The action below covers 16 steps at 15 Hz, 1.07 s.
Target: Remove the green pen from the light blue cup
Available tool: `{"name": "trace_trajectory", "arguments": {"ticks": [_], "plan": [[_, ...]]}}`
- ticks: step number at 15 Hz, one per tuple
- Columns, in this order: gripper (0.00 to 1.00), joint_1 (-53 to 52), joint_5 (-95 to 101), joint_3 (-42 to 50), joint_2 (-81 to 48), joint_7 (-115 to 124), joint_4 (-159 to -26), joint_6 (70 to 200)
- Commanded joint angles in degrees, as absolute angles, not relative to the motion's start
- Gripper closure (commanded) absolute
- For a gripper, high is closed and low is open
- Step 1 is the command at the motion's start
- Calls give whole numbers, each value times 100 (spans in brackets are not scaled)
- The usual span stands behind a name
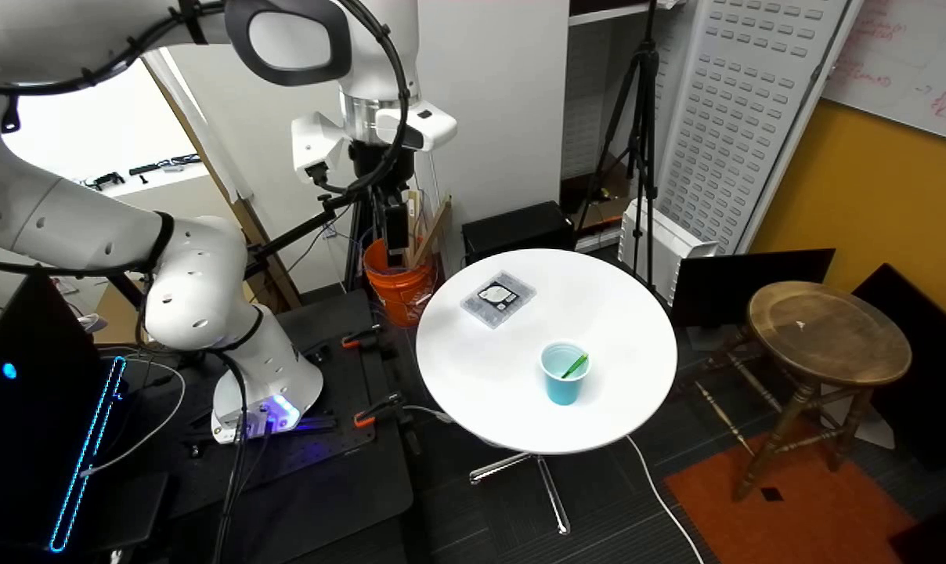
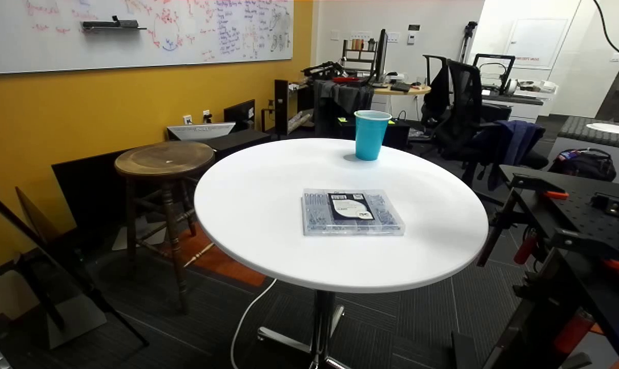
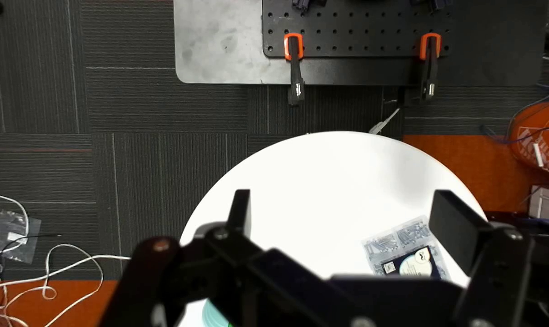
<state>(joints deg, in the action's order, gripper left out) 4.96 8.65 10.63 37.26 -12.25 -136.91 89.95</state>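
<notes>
The light blue cup [image 1: 563,388] stands upright on the round white table [image 1: 473,392]. The green pen [image 1: 575,366] is inside it, leaning, with its upper end at the rim. In an exterior view the cup [image 2: 371,136] shows from the side and the pen is hidden within it. In the wrist view a part of the cup [image 3: 213,315] and a green sliver of the pen [image 3: 230,324] show at the bottom edge, mostly behind the gripper. My gripper [image 3: 342,193] is open and empty, high above the table. In an exterior view the gripper [image 1: 395,227] hangs left of the table, away from the cup.
A clear plastic box of small hardware [image 2: 353,212] lies on the table; it also shows between the fingers in the wrist view [image 3: 404,250]. A black bench with clamps [image 3: 295,68] stands beside the table. A wooden stool [image 1: 829,333] and an orange bucket [image 1: 402,294] stand nearby.
</notes>
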Motion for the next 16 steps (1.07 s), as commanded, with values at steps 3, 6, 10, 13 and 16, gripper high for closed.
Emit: {"name": "trace_trajectory", "arguments": {"ticks": [3,6,10,13,16], "plan": [[0,581,1076,1074,3549,-1084,-13727,9996],[0,520,862,1054,3708,-1222,-13680,9152],[0,539,854,1104,3630,-1229,-13679,9362],[0,558,871,1109,3602,-1185,-13688,9478],[0,605,1008,1103,3558,-1101,-13764,10096]]}}
